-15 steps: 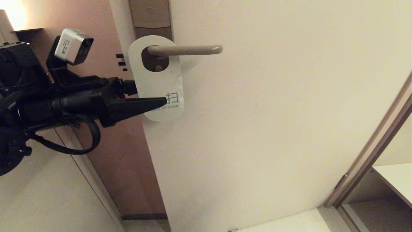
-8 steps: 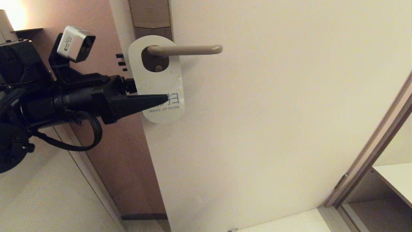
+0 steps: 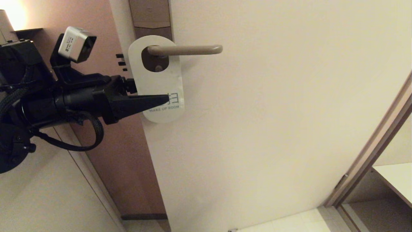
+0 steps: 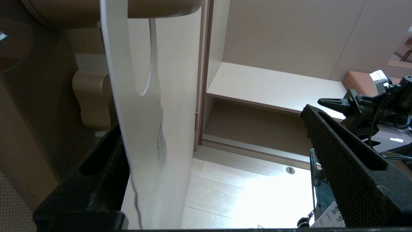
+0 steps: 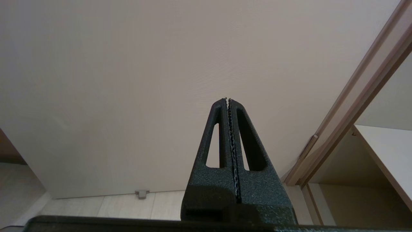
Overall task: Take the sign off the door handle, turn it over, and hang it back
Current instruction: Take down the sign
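It looks like a hotel room: a "MAKE UP ROOM" sign (image 3: 156,80) hangs on the door handle (image 3: 186,49), beside a wardrobe shelf (image 4: 273,87).

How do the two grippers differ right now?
The left gripper is wide open; the right gripper is shut. The left straddles the sign, one finger on each side of it; the right holds nothing. The left is up beside the door handle; the right is parked facing bare door. Both have black tapered fingers.
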